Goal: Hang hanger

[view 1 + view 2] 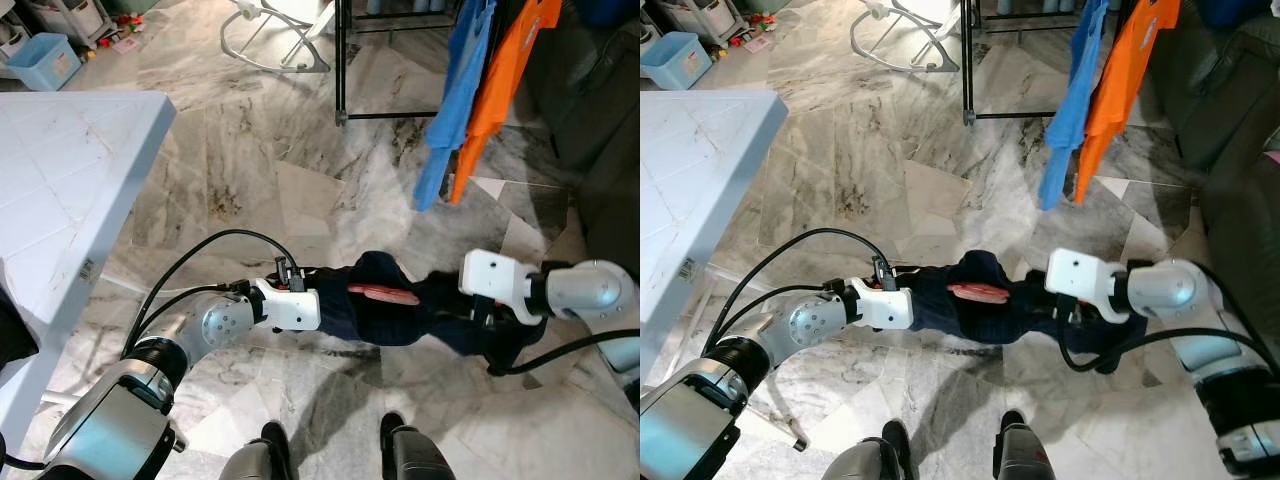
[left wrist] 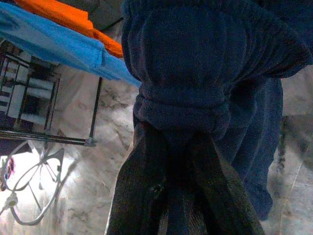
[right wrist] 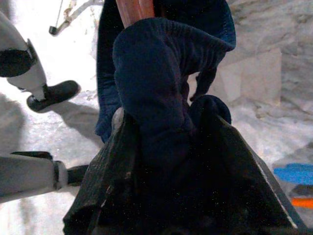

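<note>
Both arms are carrying a dark navy garment stretched btwn them over the marble floor, w/ a reddish hanger poking out of its middle. The left end effector is pinching one bunched end closed, and the right end effector is clamped on the other. That is probably to keep it spread for the black rack, where the blue shirt and orange shirt are hanging.
</note>
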